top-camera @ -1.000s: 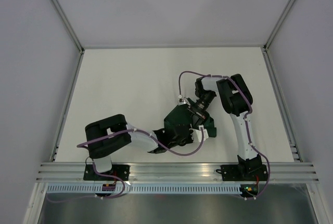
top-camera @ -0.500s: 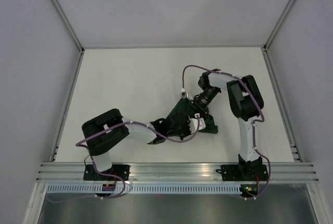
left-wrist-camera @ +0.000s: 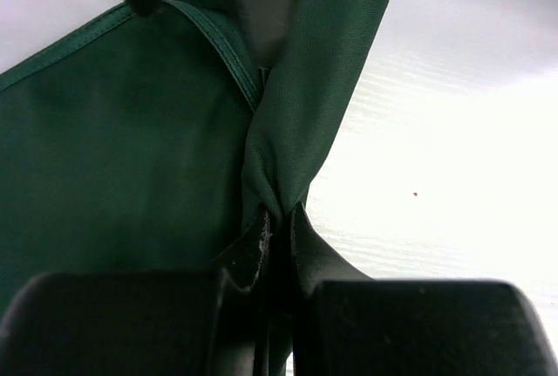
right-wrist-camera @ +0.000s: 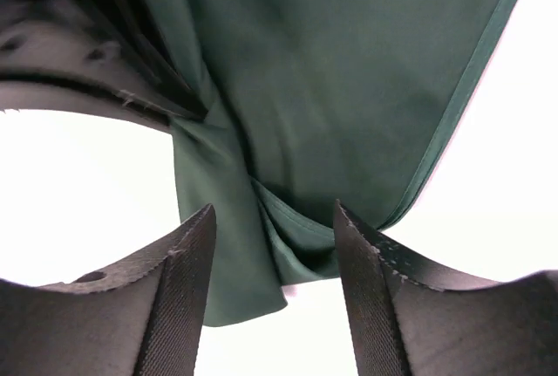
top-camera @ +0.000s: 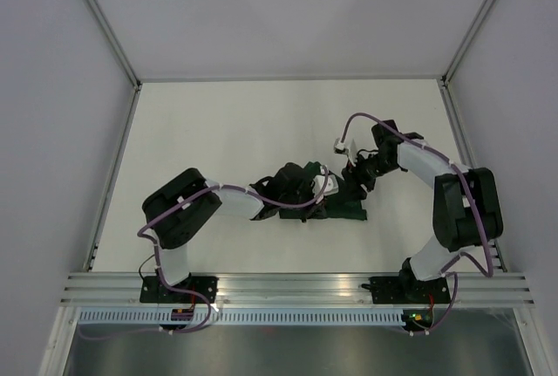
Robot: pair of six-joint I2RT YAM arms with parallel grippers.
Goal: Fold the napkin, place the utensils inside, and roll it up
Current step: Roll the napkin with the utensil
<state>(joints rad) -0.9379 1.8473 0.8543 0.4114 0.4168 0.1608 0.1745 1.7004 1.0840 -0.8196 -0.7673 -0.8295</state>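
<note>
The dark green napkin point(top-camera: 345, 209) lies bunched on the white table near the middle. My left gripper point(top-camera: 316, 191) is shut on a pinched fold of the napkin point(left-wrist-camera: 131, 149), with the cloth squeezed between its jaws point(left-wrist-camera: 277, 219). My right gripper point(top-camera: 356, 174) is open and empty at the napkin's far right side. In the right wrist view its fingertips point(right-wrist-camera: 196, 236) straddle a hanging corner of the napkin point(right-wrist-camera: 349, 62) without touching it.
The white table point(top-camera: 218, 132) is bounded by grey walls and a metal rail point(top-camera: 288, 284) at the near edge. The left gripper's dark body point(right-wrist-camera: 78, 53) sits close to my right gripper.
My right arm swung out to the right and its gripper backed off the napkin. My left gripper stayed almost in place with its pinched fold, and the napkin stayed about where it was.
</note>
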